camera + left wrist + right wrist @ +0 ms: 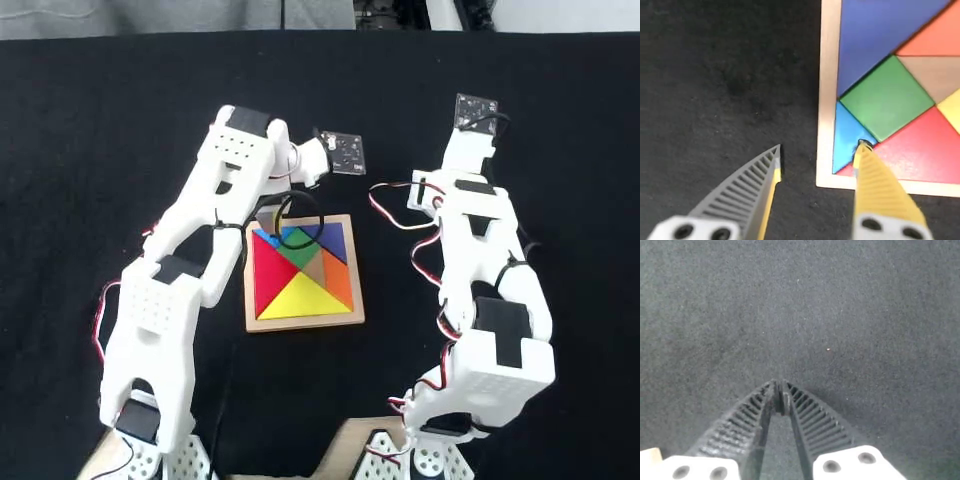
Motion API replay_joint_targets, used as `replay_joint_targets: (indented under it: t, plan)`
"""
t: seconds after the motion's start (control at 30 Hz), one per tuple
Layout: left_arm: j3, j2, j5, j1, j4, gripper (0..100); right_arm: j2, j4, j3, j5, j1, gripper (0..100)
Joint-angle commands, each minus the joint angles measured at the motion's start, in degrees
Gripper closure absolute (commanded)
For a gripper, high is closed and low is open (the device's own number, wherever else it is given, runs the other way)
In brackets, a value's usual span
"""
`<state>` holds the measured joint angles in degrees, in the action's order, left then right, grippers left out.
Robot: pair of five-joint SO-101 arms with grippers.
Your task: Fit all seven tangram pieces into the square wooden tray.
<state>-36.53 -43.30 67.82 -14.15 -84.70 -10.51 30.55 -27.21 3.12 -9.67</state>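
Pcs [300, 290] in tray [305, 322] (arm [215, 200] over corner)

Left gripper [820, 146] agape, right gripper [779, 387] closed.

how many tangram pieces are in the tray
7 in the square wooden tray: dark blue piece, orange piece, green square, tan triangle, yellow triangle, red triangle, light blue triangle at the left gripper.

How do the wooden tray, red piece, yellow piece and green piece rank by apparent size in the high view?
1. wooden tray
2. red piece and yellow piece, about alike
3. green piece
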Motion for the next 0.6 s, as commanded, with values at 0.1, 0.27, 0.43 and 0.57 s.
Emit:
replay_joint_targets:
  t: [0.1, 0.27, 0.43, 0.57]
  plan:
    - [-8.7, 0.2, -3.0, -3.1, -5.0, 77, 0.9, -0.8, 3.0, -0.5, 0.8, 98.6]
    - [-9.3, -3.1, -3.1, -2.7, -4.1, 77, 0.9, -0.8, 3.0, -0.5, 0.7, 98.6]
    - [-12.5, 2.5, -10.1, -0.8, -6.3, 77, 0.9, -0.8, 3.0, -0.5, 0.8, 98.6]
    - [-16.7, 7.9, -19.7, 0.0, -8.3, 77, 0.9, -0.8, 3.0, -0.5, 0.8, 98.6]
